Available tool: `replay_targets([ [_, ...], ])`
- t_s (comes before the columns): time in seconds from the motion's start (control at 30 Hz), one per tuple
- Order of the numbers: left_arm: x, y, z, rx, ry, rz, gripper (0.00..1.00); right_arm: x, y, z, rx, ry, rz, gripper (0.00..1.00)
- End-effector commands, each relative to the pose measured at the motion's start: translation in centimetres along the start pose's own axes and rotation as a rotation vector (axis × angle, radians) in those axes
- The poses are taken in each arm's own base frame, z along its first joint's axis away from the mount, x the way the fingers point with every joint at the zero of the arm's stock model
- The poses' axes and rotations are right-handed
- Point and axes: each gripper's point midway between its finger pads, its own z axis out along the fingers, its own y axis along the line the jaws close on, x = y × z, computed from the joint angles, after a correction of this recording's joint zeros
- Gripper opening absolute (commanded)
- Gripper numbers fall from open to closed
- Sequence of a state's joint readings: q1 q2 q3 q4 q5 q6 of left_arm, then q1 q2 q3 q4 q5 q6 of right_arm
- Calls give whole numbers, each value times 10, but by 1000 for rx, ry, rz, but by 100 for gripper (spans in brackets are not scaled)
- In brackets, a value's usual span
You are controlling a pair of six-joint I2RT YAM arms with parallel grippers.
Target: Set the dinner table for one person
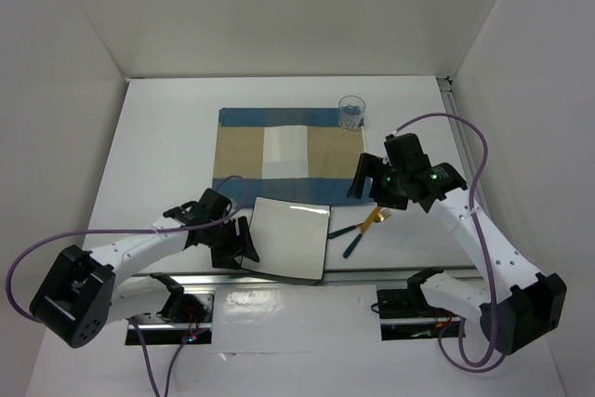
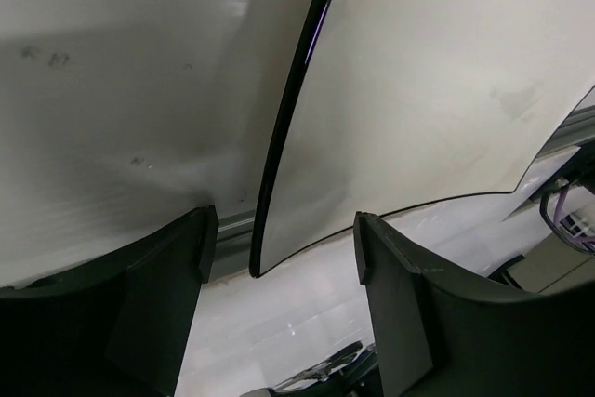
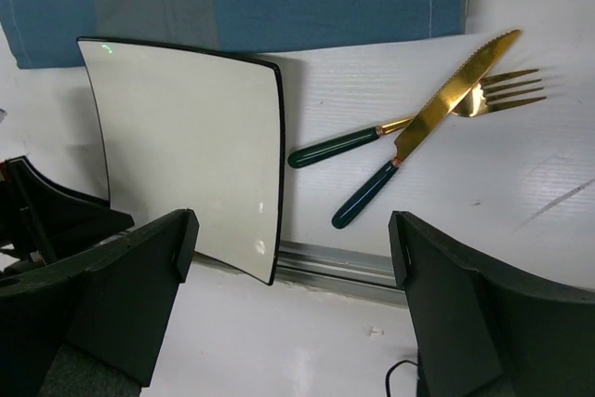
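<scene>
On the dinner table [image 1: 167, 155] a square white plate [image 1: 290, 237] with a dark rim lies near the front edge, its near side sticking out over the edge. My left gripper [image 1: 237, 244] is open at the plate's near left corner. In the left wrist view that corner of the plate [image 2: 418, 90] lies between and just ahead of the spread fingers [image 2: 186, 258], apart from both. My right gripper [image 1: 370, 183] hovers open and holds nothing. Below it a gold fork [image 3: 339, 146] and gold knife [image 3: 423, 123] with green handles lie crossed, right of the plate [image 3: 186, 137].
A blue-and-tan placemat [image 1: 279, 151] lies behind the plate. A small clear glass [image 1: 351, 112] stands at its back right corner. A metal rail [image 3: 344, 267] runs along the table's front edge. White walls close in the sides and back.
</scene>
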State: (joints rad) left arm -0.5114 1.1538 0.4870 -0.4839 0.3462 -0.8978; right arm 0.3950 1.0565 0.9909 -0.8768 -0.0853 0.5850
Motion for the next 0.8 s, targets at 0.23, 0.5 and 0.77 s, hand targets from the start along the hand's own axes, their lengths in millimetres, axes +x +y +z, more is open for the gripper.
replay_targets([
  [0.23, -14, -21, 9, 159, -89, 27, 67, -16, 15, 8, -43, -7, -96, 96],
  [0.5, -10, -19, 10, 198, -110, 37, 52, -24, 16, 10, -30, -24, -106, 96],
  [0.77, -12, -18, 7, 176, -118, 54, 4, -24, 14, 12, -18, -21, -96, 96],
])
